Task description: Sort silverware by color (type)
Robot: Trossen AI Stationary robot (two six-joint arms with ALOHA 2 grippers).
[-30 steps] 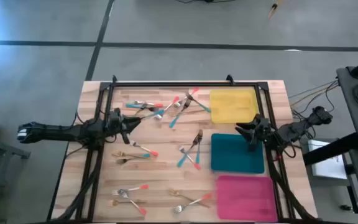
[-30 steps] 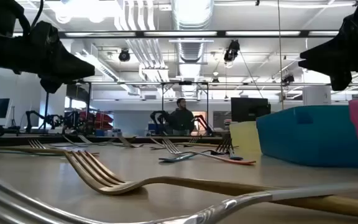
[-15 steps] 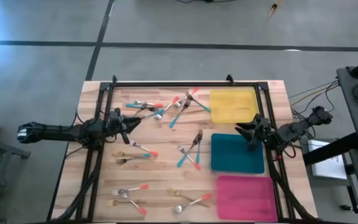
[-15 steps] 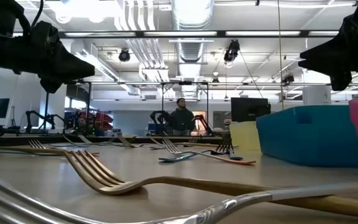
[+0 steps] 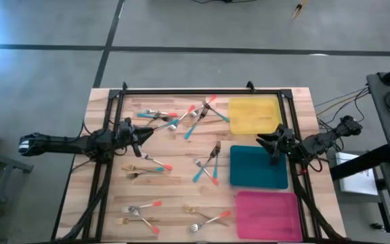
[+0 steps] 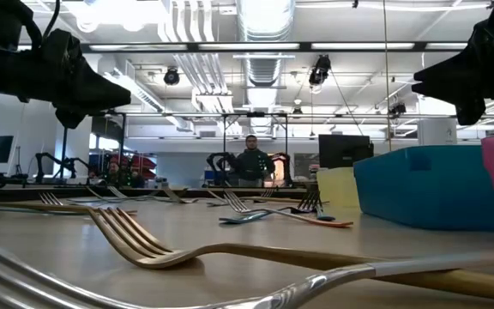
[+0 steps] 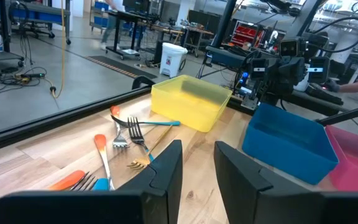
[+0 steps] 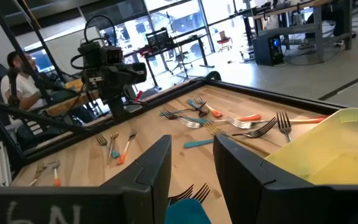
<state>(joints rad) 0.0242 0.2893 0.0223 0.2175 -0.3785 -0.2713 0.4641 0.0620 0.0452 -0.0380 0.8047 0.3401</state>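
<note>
Both arms hover above the table (image 5: 107, 203), holding nothing. The left gripper (image 5: 143, 135) and right gripper (image 5: 264, 142) each stand with fingers parted and empty. The silverware (image 5: 205, 166) lies scattered between them, all trays apparently empty, so sorting seems unstarted.
</note>
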